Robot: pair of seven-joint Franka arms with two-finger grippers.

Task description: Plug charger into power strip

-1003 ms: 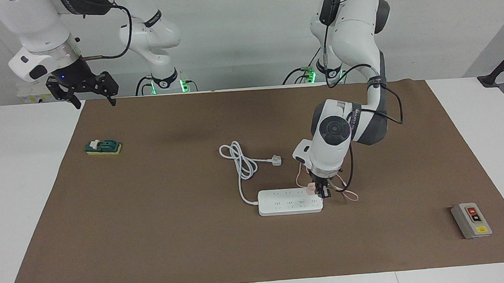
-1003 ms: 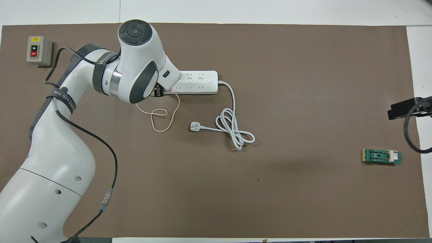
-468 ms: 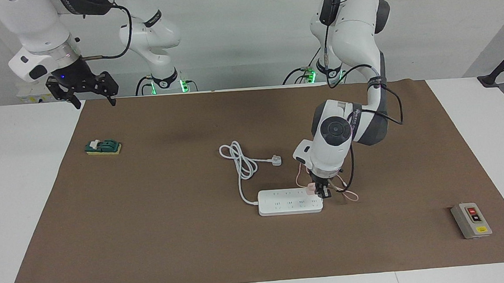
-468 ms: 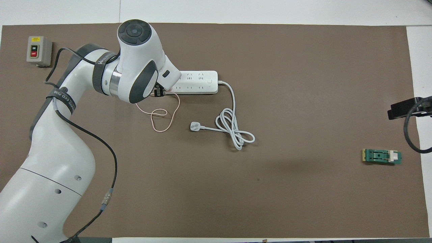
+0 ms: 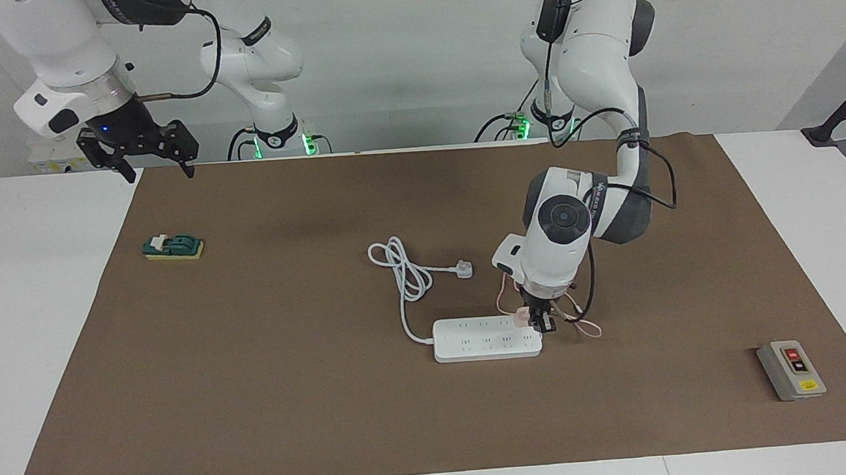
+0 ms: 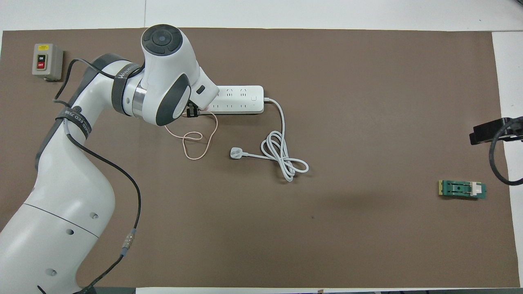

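The white power strip [image 5: 484,340] [image 6: 241,100] lies flat on the brown mat near the table's middle. At its end toward the left arm's side sits the pale pink charger [image 5: 522,317], set on a socket in the row nearer the robots. Its thin pink cable [image 5: 584,328] [image 6: 196,141] loops on the mat beside the strip. My left gripper [image 5: 543,324] [image 6: 192,112] reaches straight down and is shut on the charger; in the overhead view the wrist hides most of it. Open and raised, my right gripper [image 5: 158,171] waits over the mat's edge at the right arm's end.
The strip's thick white cord ends in a loose white three-pin plug [image 5: 463,269] [image 6: 235,153], nearer the robots. A grey button box [image 5: 791,369] [image 6: 47,61] stands toward the left arm's end. Toward the right arm's end lies a green block [image 5: 172,246] [image 6: 462,189].
The left arm's wrist has shifted very slightly over the strip's end. Charger, strip and right arm stay where they were.
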